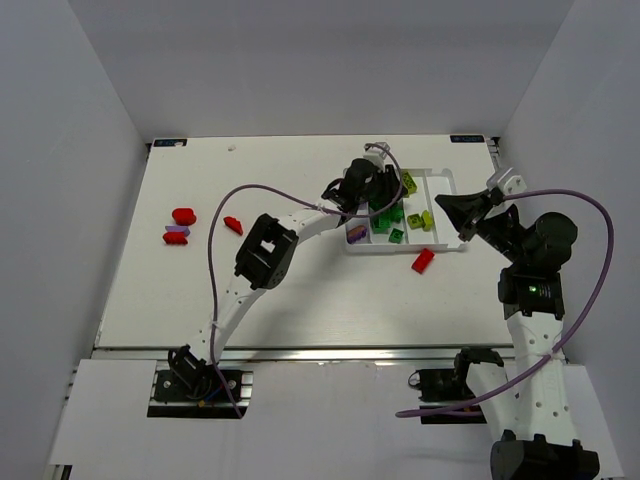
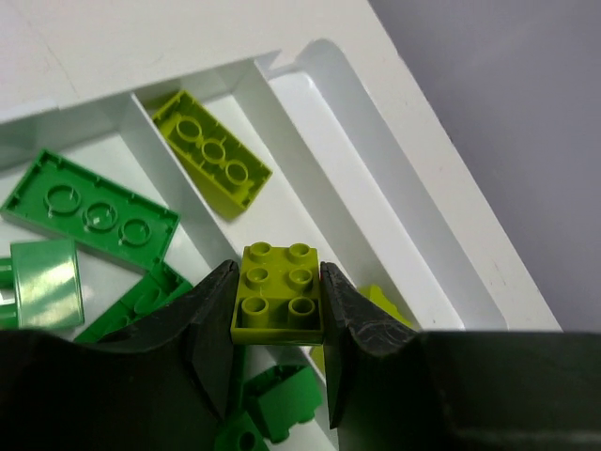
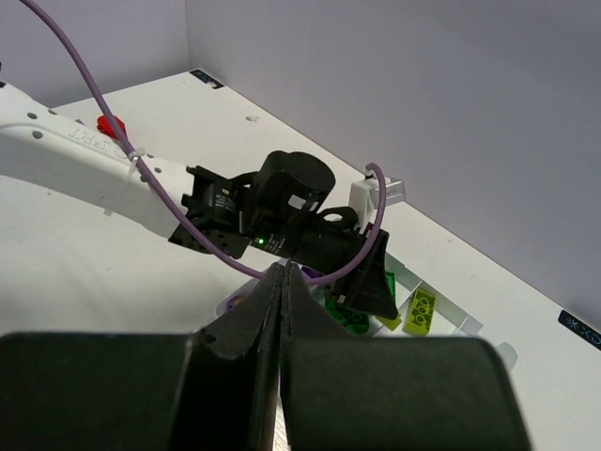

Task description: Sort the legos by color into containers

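Yellow-green brick (image 2: 279, 291) sits pinched in my left fingers (image 2: 202, 324) over the tray (image 2: 299, 141), mid-placement, so next I'd release it beside the matching plate (image 2: 211, 152) at eleven o'clock, while my right fingers (image 3: 246, 324) wait pressed together, empty.

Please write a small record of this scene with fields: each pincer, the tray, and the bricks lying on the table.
left pincer: shut on a yellow-green brick, over the tray
right pincer: shut, empty, at the tray's right side
tray contents: green bricks, other yellow-green bricks, a purple brick
on table: one red brick just outside the tray's near edge; more red bricks far left
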